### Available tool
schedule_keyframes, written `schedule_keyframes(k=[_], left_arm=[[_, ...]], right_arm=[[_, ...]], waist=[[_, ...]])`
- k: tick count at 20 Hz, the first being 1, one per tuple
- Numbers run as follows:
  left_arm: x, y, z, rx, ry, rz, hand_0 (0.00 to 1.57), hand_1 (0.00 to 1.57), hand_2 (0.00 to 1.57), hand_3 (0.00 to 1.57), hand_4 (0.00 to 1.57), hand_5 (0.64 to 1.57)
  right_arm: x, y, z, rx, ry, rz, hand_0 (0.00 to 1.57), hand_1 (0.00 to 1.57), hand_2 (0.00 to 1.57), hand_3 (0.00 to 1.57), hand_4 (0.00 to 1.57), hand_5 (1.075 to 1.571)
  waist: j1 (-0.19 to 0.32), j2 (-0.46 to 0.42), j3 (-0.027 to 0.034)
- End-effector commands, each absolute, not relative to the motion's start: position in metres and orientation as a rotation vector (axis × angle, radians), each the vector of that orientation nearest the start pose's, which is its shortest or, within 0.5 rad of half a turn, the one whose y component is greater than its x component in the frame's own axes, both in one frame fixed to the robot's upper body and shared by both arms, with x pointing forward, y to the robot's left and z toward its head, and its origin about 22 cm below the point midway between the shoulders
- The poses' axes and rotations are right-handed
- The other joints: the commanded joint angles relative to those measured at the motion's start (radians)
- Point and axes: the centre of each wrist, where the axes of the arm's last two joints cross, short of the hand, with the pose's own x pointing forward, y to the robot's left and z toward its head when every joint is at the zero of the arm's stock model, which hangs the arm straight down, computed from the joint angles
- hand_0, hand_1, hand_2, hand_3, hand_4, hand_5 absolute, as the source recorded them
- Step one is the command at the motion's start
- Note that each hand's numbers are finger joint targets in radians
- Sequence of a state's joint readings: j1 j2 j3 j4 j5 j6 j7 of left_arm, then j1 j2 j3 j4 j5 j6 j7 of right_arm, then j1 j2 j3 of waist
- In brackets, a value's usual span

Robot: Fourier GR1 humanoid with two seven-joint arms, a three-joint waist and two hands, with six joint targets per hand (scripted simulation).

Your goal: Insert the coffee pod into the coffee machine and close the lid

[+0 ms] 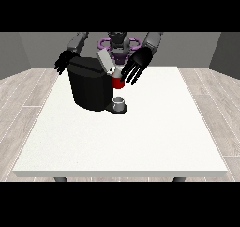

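Straight, spread fingers (pixel 130 76) of the hand at the view's right (pixel 138 63) hang just above a red thing at the machine (pixel 117 82), the hand at the view's left (pixel 63 62) hangs relaxed behind the black coffee machine (pixel 90 86), whose lid (pixel 105 61) stands raised, and a grey thing (pixel 119 103) sits at its base on the white desk (pixel 140 137).

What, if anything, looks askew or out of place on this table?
Only the coffee machine's lid, which stands tilted up, open, above a red thing at the machine. A grey thing sits upright at its base. Nothing looks spilled or damaged.
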State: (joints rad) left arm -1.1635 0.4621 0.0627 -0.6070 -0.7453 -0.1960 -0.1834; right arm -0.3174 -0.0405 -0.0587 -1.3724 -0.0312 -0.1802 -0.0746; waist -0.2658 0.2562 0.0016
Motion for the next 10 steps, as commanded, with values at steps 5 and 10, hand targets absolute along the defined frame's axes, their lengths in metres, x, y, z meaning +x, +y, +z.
schedule_keyframes(k=[5, 10], left_arm=[[0.461, 0.255, 0.213, 0.745, -1.601, -1.089, 0.00, 0.00, 0.00, 0.00, 0.00, 1.571], [0.458, 0.262, 0.187, 0.712, -1.532, -1.052, 0.00, 0.00, 0.00, 0.00, 0.00, 1.571]], right_arm=[[0.313, -0.224, 0.025, -0.104, -1.719, -0.118, 0.00, 0.00, 0.00, 0.00, 0.43, 1.571], [0.293, -0.237, 0.007, -0.094, -1.663, -0.115, 0.00, 0.00, 0.00, 0.00, 0.43, 1.571]], waist=[[0.019, -0.037, -0.0013], [0.022, -0.130, -0.0014]])
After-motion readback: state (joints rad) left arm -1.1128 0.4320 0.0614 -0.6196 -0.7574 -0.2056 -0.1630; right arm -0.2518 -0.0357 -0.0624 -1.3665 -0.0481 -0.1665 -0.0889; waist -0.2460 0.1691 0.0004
